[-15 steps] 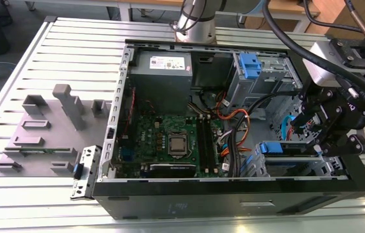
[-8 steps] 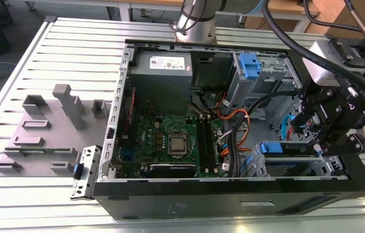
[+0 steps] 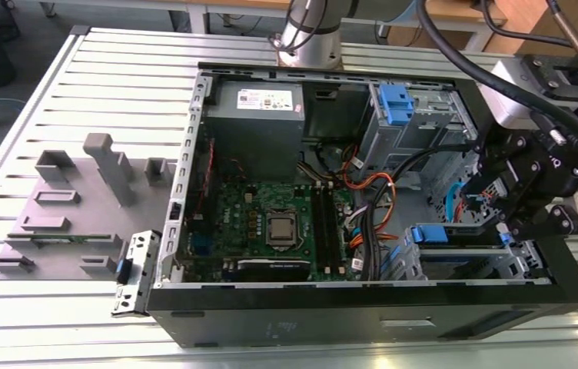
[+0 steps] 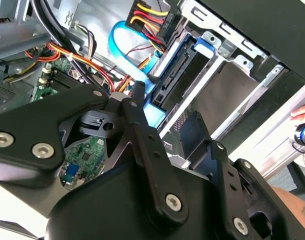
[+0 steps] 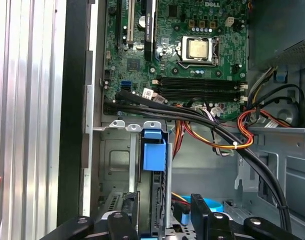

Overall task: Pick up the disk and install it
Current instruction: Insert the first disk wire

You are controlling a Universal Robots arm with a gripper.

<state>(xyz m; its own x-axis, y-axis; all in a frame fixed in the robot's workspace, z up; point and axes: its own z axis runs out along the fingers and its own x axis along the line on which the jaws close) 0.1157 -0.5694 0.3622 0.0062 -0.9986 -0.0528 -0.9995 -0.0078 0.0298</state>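
1. The gripper [image 4: 167, 112] hangs, jaws wide, at the case's [image 3: 371, 283] 4 o'clock corner.
2. The disk [image 5: 153, 157] stands on edge in the cage [image 5: 122, 125], between the fingers and apparently untouched.
3. Staying square to the slot and clear of the cables [image 5: 212, 132] looks key.

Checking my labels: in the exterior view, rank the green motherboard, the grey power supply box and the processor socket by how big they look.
1. green motherboard
2. grey power supply box
3. processor socket, clearly the smallest
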